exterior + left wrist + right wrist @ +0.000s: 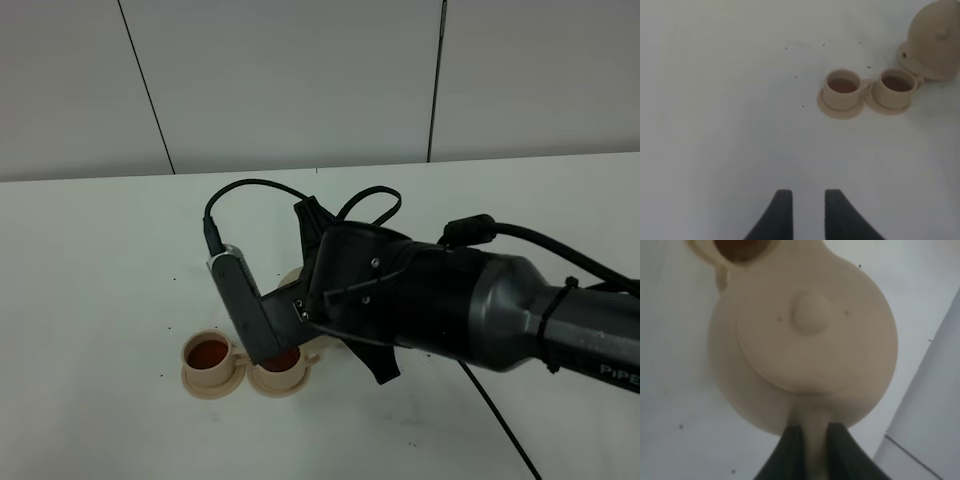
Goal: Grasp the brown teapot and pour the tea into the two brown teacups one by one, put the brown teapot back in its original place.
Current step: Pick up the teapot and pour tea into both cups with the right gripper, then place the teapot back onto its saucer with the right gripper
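From the high camera the right arm (pixel 450 300) hides nearly all of the brown teapot (pixel 293 280); only a sliver shows, and the right claw is hidden too. The near teacup (pixel 283 366) is partly hidden there. The right wrist view is blurred, its cup (pixel 740 249) cut off. The left wrist view crops the teapot (pixel 936 42).

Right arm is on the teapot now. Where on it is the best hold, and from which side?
Its loop handle: the right gripper is shut on that handle behind the brown teapot, opposite the teacups, leaving the knobbed lid clear.
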